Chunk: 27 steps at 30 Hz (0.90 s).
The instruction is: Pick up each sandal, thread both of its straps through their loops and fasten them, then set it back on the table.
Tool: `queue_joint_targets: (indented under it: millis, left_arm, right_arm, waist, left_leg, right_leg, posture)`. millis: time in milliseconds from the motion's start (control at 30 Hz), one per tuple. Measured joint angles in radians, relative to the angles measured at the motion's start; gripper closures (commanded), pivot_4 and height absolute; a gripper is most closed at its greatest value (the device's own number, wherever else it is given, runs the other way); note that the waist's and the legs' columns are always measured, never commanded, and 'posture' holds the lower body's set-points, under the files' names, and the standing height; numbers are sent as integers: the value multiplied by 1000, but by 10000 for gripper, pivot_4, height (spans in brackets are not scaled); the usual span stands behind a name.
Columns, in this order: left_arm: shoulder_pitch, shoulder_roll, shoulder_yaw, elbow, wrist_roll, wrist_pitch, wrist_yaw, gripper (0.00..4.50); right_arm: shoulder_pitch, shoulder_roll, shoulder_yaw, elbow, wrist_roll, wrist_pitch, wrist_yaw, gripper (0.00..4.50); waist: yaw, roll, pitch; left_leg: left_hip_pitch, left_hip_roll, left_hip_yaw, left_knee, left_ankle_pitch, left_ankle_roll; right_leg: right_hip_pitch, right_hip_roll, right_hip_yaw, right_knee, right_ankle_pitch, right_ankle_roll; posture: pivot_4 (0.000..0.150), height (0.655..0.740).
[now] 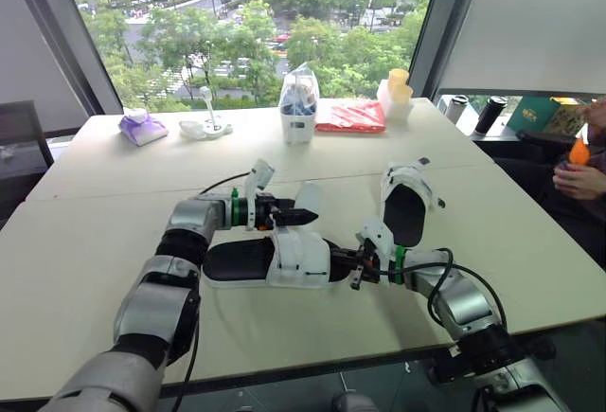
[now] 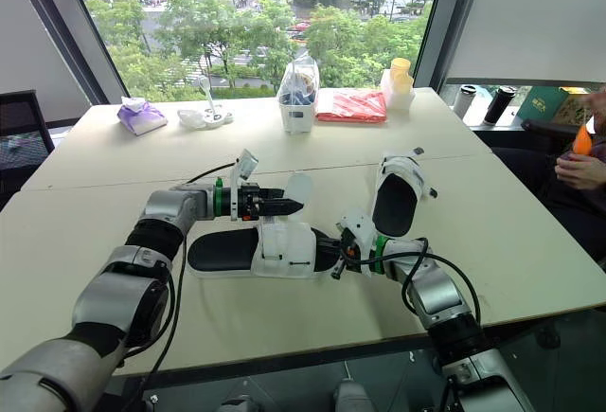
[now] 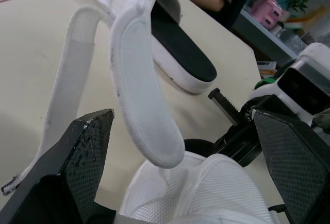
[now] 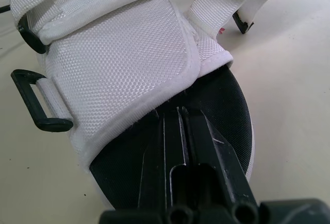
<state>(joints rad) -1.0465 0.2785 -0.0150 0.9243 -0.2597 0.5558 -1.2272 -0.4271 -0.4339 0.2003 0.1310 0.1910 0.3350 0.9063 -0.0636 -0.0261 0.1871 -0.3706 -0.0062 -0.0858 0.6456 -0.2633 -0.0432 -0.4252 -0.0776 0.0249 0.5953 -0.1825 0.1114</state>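
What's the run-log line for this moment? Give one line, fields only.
left gripper: open around loose strap | right gripper: shut, fingers on near sandal footbed | far sandal: on table

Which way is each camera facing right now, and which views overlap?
Head eyes: on the head, facing forward and down over left arm and right arm at the near sandal and far sandal on the table.
Left wrist: along the open left gripper, loose strap inside it, far sandal beyond.
Right wrist: along the shut right gripper, onto the near sandal's footbed.
Shared: both wrist views show the near sandal's white upper.
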Motion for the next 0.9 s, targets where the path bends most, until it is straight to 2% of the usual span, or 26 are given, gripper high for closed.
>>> queue_joint_targets:
  millis: [167,300,567,667,900]
  left_arm:
    - [-131,-66,49,184,-4,-29,49,353]
    - [-225,-89,153,313,-39,-34,120,353]
    - [-265,-124,318,409,-79,-69,340,353]
    - [-270,-140,348,412,-79,-86,382,7721]
    - [-290,-154,394,413,-80,-93,414,42218]
  right_arm:
    - [1,4,-2,0,-1,0,-1,45000]
    - [2,13,-2,1,-2,0,-4,45000]
    - [19,17,-3,-17,-9,0,-30,45000]
    - [31,18,-4,-31,-10,0,-42,45000]
    - [44,20,-4,-48,-10,3,-60,45000]
  waist:
    - [1,0,0]
    - [-6,0,0]
    - [-5,0,0]
    - [-5,0,0]
    - [-5,0,0]
  left_leg:
    - [0,0,0,0,0,0]
    - [0,0,0,-1,0,0]
    - [1,0,0,-1,0,0]
    - [1,0,0,-1,0,0]
    - [0,0,0,-1,0,0]
  right_leg:
    - [0,0,0,-1,0,0]
    - [0,0,0,-1,0,1]
    - [0,0,0,0,0,2]
    - [0,0,0,0,1,2]
    - [0,0,0,-1,1,2]
  posture:
    - [1500,7400]
    - [1500,7400]
    - [1500,7400]
    - [1500,7400]
    - [1500,7400]
